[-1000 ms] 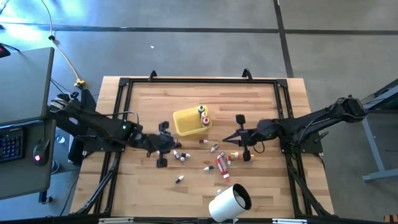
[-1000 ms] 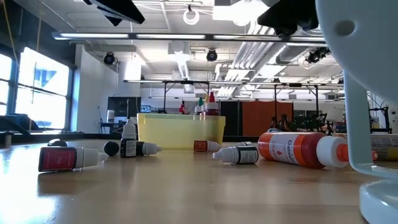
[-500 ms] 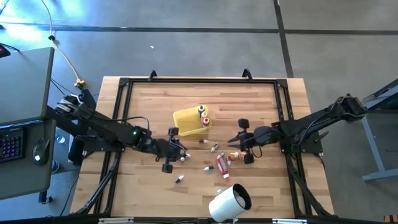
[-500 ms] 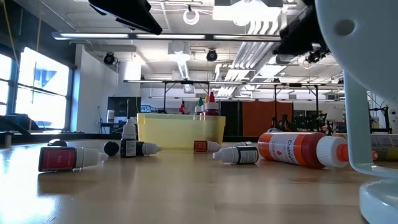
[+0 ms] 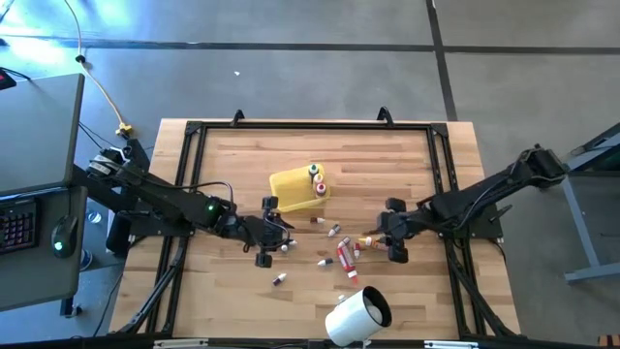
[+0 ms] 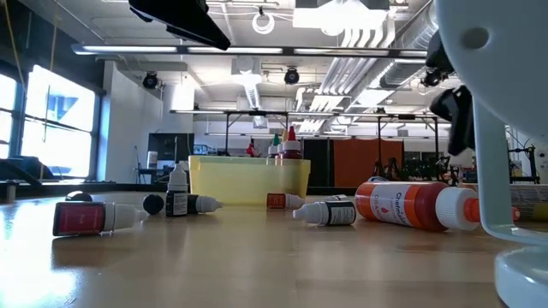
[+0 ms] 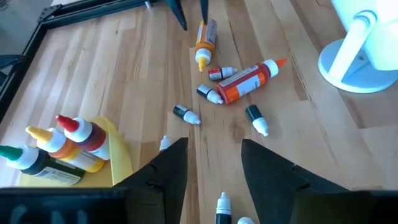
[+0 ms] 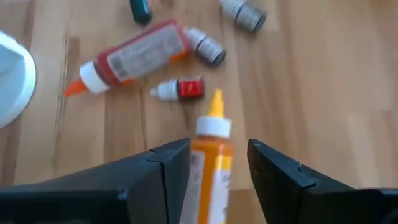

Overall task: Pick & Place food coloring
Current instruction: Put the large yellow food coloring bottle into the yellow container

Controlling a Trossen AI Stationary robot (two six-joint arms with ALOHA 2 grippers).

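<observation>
At the near edge of the table a white cylinder (image 5: 356,316) is held up on a stand with a round base, its dark mouth facing right. Just beyond it, to the left, one small bottle (image 5: 279,279) lies alone.

Farther in, at mid-table, the rest of the loose food coloring is scattered. The large red tube (image 5: 343,255) lies near the middle, with several tiny dropper bottles around it. The left wrist view shows about nine loose pieces in all; a few are too small to tell apart.

The right gripper (image 8: 217,148) comes in from the right. Its fingers (image 8: 163,167) are spread and straddle an orange tube (image 8: 212,163) with a white collar. The tube lies between them, tip pointing away, with a visible gap on at least one side (no squeeze shows). A small red bottle (image 8: 185,88) lies just past its tip.

The left gripper (image 7: 214,149) reaches in from the left, well above the wood. Its fingers (image 7: 166,167) also stand apart and hold nothing. Two small white-capped bottles (image 7: 222,208) lie on the table between them. The two grippers face each other across the scatter, well apart.

Farthest back stands one yellow tray (image 5: 290,190), just beyond the left gripper. At its right end sit three tubes (image 7: 56,146), tipped green, yellow and red.
</observation>
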